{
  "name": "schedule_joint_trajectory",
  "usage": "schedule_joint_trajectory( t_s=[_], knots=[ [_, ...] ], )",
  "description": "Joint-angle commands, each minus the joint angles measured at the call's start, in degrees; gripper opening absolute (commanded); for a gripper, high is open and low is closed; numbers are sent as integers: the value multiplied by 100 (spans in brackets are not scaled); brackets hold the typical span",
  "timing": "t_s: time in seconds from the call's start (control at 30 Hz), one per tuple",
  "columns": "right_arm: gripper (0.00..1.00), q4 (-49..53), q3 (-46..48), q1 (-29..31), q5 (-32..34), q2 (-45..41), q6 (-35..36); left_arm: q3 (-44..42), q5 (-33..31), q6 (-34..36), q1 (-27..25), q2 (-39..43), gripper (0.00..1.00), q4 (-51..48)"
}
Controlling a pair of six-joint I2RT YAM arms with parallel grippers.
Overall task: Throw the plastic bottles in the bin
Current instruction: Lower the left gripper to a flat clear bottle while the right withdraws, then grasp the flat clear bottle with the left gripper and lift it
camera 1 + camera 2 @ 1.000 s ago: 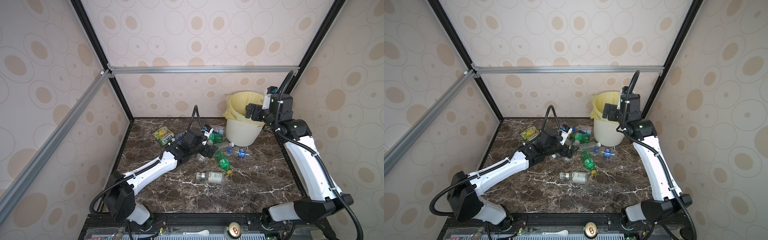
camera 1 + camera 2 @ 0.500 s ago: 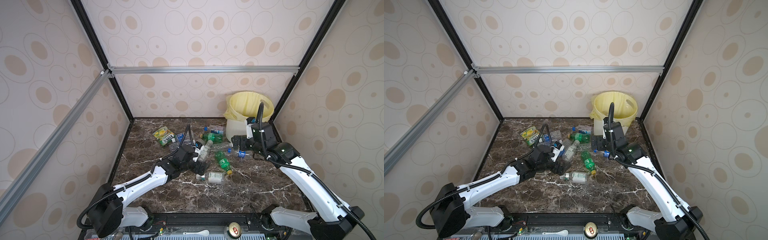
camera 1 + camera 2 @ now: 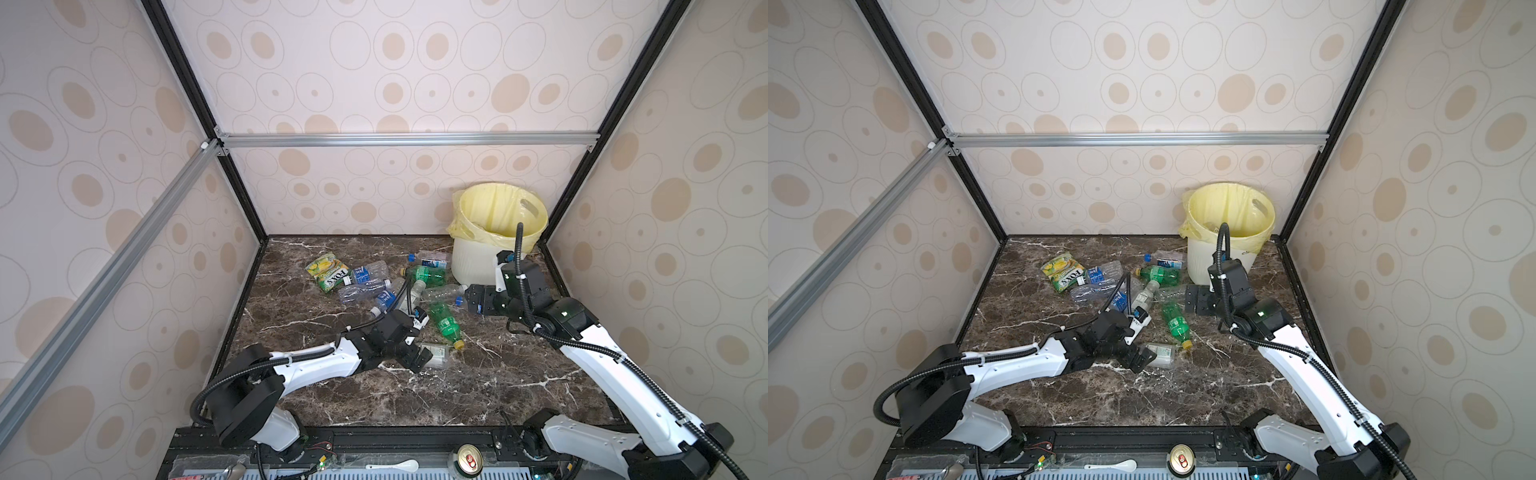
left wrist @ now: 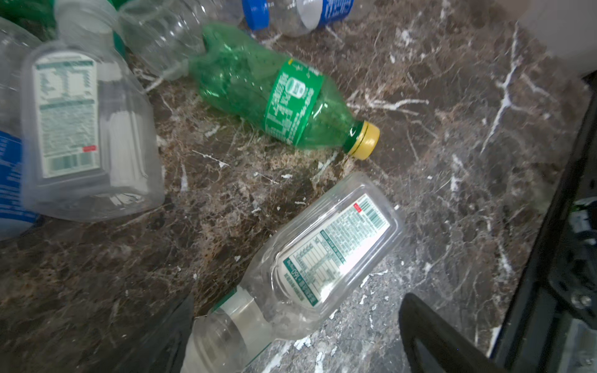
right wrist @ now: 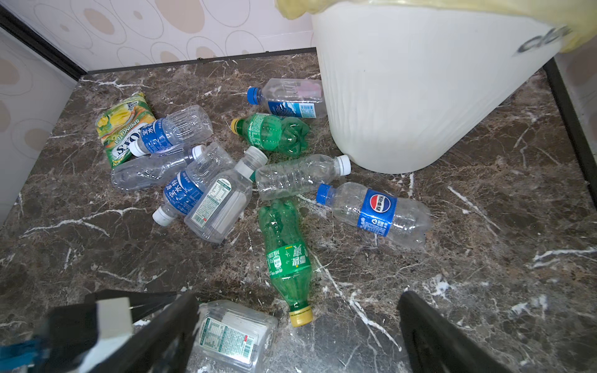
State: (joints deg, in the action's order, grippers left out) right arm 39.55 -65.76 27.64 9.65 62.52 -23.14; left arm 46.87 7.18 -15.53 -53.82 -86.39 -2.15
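Plastic bottles [image 5: 287, 258] strewn on the counter [image 3: 374, 399] by the bin [image 3: 473, 266]. Left tool [image 3: 417, 359] wide open over a clear labelled bottle [image 4: 323, 258]; right tool [image 3: 474, 300] open, empty.

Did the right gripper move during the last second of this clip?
Yes. The right gripper has come down from the rim of the bin and now hangs low over the table in front of it, jaws open.

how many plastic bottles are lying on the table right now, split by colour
green bottles: 2
clear bottles: 8
total: 10
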Motion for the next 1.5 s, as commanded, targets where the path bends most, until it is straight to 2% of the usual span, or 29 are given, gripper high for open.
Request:
schedule_joint_trajectory(
  t_s=[0.0,0.43,0.7,1.03,1.47],
  knots=[
    [100,45,76,7,37,-4,-77,303,-263,258,-135,-196,99,155],
    [100,-254,318,-81,-129,41,-191,524,-476,510,-259,-959,94,279],
    [100,-235,402,-185,-185,-36,-183,585,-490,495,-260,-1205,80,189],
    [100,-353,494,-218,-329,36,-265,298,-505,327,-260,-941,54,215],
    [100,-524,555,-224,-772,283,-657,236,-476,-28,-111,-563,47,263]
  ],
)
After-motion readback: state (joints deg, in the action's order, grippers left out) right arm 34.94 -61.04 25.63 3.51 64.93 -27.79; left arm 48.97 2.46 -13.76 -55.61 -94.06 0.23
